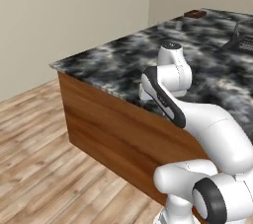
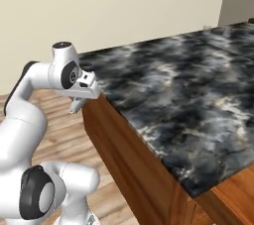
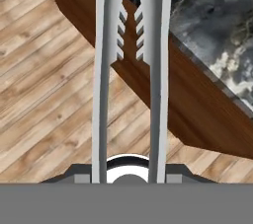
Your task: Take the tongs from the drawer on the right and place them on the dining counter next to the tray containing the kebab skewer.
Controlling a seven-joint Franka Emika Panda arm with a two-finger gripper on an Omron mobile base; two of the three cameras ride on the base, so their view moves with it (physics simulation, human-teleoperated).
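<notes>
Tabletop: glossy black stone w/ grey-white marbling on reddish-brown wood base; beige walls, wood plank floor. Tray sits at far end. Gripper by the near corner, over the floor; jaws closed on the tongs, grey serrated arms pointing out.

A glossy, black-and-grey marbled stone tabletop is seen on a smooth reddish-brown wood base. Pale matt metal tongs are shown over a wood-plank floor.
</notes>
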